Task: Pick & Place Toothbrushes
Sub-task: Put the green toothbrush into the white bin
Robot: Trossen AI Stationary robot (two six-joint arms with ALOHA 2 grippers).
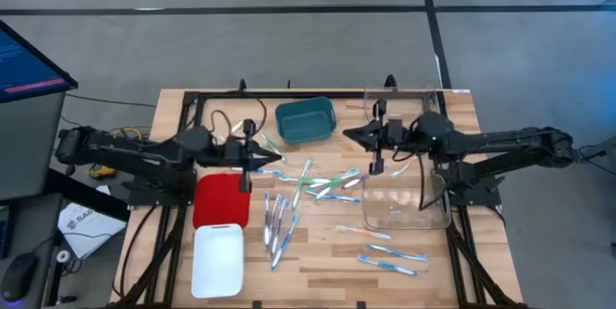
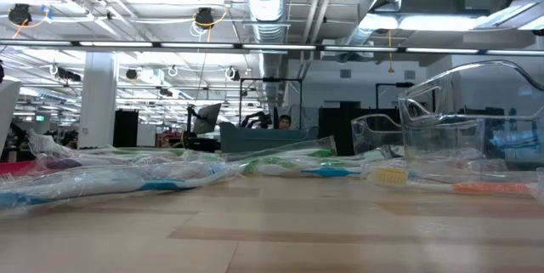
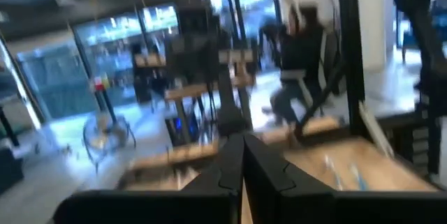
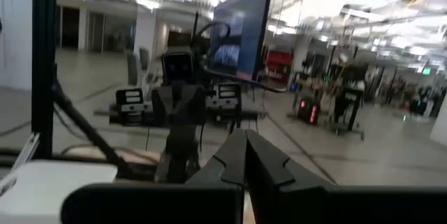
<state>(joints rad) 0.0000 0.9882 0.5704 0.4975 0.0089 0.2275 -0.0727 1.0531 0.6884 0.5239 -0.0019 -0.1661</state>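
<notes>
Several toothbrushes lie flat on the wooden table in loose groups: green and blue ones (image 1: 322, 186) in the middle, pink-purple and blue ones (image 1: 279, 220) nearer the front, and blue and orange ones (image 1: 390, 254) at the front right. The low view shows them in clear wrappers (image 2: 289, 167). My left gripper (image 1: 277, 159) hovers level above the table, left of the middle pile. It is shut and holds nothing (image 3: 242, 155). My right gripper (image 1: 348, 134) is raised by the teal bin and points toward the table's left. It is also shut with nothing in it (image 4: 244, 151).
A teal bin (image 1: 305, 121) stands at the far middle. A red tray (image 1: 221, 199) and a white tray (image 1: 217, 259) lie at the front left. A clear container (image 1: 404, 203) stands at the right and another clear one (image 1: 399, 102) at the far right. Black cables (image 1: 226, 121) lie at the far left.
</notes>
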